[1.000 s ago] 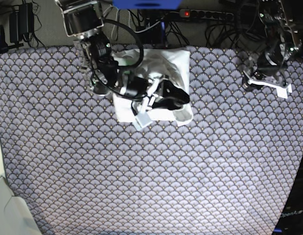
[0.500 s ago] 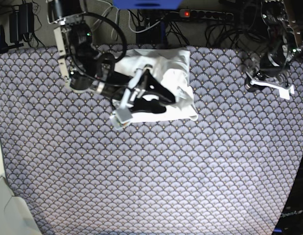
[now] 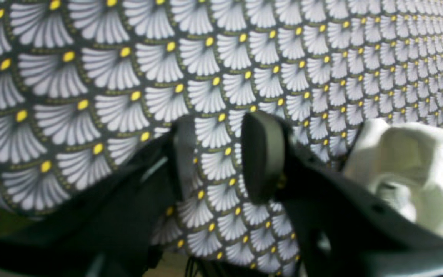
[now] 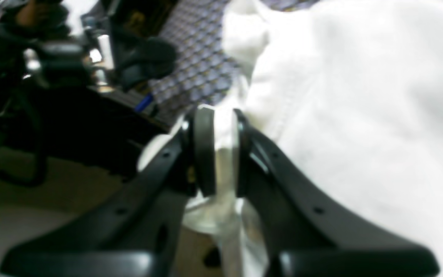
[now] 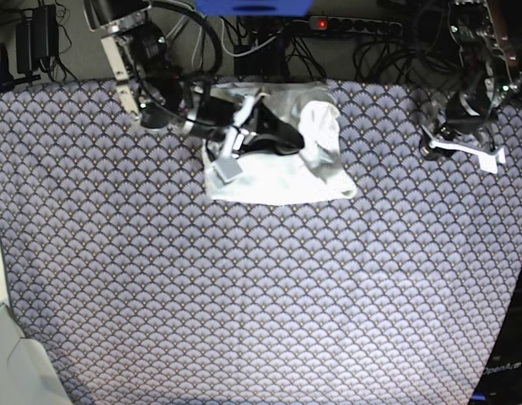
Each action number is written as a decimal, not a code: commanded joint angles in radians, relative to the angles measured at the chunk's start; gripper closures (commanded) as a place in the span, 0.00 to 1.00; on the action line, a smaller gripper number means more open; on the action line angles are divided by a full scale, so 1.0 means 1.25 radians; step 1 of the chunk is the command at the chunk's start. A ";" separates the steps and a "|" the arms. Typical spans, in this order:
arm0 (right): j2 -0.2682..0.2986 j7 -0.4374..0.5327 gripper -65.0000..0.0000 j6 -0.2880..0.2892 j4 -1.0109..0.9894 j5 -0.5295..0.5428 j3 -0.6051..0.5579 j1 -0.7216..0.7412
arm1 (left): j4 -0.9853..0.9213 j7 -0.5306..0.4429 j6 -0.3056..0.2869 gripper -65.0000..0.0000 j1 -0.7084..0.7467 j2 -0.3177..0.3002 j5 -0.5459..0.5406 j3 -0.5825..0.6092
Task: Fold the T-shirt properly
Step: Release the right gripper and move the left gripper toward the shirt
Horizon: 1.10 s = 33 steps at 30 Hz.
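Now clamped on a hem of the T-shirt (image 4: 360, 115) with the right pincer (image 4: 221, 154), near the far edge of the tabletop (image 5: 244, 295). Left pincer (image 3: 217, 157) parted, empty, well off to the side. Right arm farther away.

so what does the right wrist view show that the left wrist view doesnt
Only the right wrist view shows the right gripper pinching a white fold of the T-shirt between its pads, with dark equipment beyond the table edge. Only the left wrist view shows the left gripper with its jaws apart and nothing between them, hanging over the patterned cloth. Both show some of that scalloped cloth and some white fabric.
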 commanded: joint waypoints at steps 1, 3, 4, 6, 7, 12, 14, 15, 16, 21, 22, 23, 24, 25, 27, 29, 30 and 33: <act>-0.003 0.014 0.90 0.012 0.007 0.021 -0.007 0.005 | 0.017 -0.011 -0.007 0.63 -0.008 -0.011 -0.011 0.004; -0.002 0.020 0.90 0.012 -0.005 0.021 -0.009 0.005 | 0.019 -0.011 -0.007 0.63 -0.008 -0.011 -0.012 0.027; -0.001 0.020 0.90 0.012 -0.009 0.021 -0.009 0.006 | 0.025 -0.011 -0.007 0.63 -0.007 -0.011 -0.012 0.039; 0.002 0.020 0.90 0.012 -0.012 0.021 -0.008 0.012 | 0.044 -0.011 -0.007 0.63 -0.003 -0.011 -0.012 0.061; 0.008 0.019 0.90 0.012 -0.011 0.021 -0.007 0.022 | 0.051 -0.011 -0.007 0.63 -0.003 -0.011 -0.012 0.073; 0.065 0.016 0.90 0.012 0.005 0.025 -0.004 0.045 | 0.094 -0.011 -0.001 0.48 -0.001 -0.011 -0.012 0.137; 0.086 0.015 0.90 0.012 0.027 0.025 -0.003 0.045 | 0.095 -0.011 -0.007 0.43 0.005 -0.011 -0.012 0.154; 0.097 0.014 0.90 0.012 0.040 0.025 -0.003 0.045 | 0.100 -0.011 -0.007 0.42 0.006 -0.011 -0.012 0.159; 0.107 0.013 0.90 0.012 0.049 0.025 -0.003 0.044 | 0.107 -0.011 -0.008 0.41 0.008 -0.011 -0.012 0.166; 0.121 0.010 0.90 0.012 0.079 0.023 -0.002 0.038 | 0.149 0.011 -0.008 0.41 0.027 -0.012 -0.071 0.190; 0.127 0.010 0.90 0.012 0.075 0.023 0.002 0.036 | 0.155 0.028 -0.008 0.41 0.027 -0.014 -0.093 0.189; 0.129 0.010 0.90 0.012 0.073 0.022 0.008 0.036 | 0.162 0.049 -0.008 0.41 0.026 -0.016 -0.117 0.187; 0.130 0.010 0.90 0.012 0.070 0.022 0.009 0.036 | 0.168 0.065 -0.008 0.41 0.026 -0.017 -0.143 0.186; 0.134 0.010 0.90 0.012 0.065 0.022 0.009 0.036 | 0.173 0.077 -0.008 0.41 0.026 -0.018 -0.168 0.178; 0.134 0.010 0.90 0.012 0.059 0.022 0.009 0.038 | 0.180 0.101 -0.008 0.41 0.026 -0.022 -0.208 0.159; 0.135 0.010 0.90 0.012 0.054 0.022 0.016 0.038 | 0.182 0.133 -0.008 0.41 0.026 -0.023 -0.255 0.143; 0.138 0.010 0.90 0.012 0.051 0.022 0.021 0.038 | 0.182 0.147 -0.008 0.41 0.025 -0.023 -0.279 0.130; 0.145 0.010 0.90 0.012 0.046 0.022 0.023 0.038 | 0.177 0.181 -0.010 0.41 0.025 -0.023 -0.337 0.098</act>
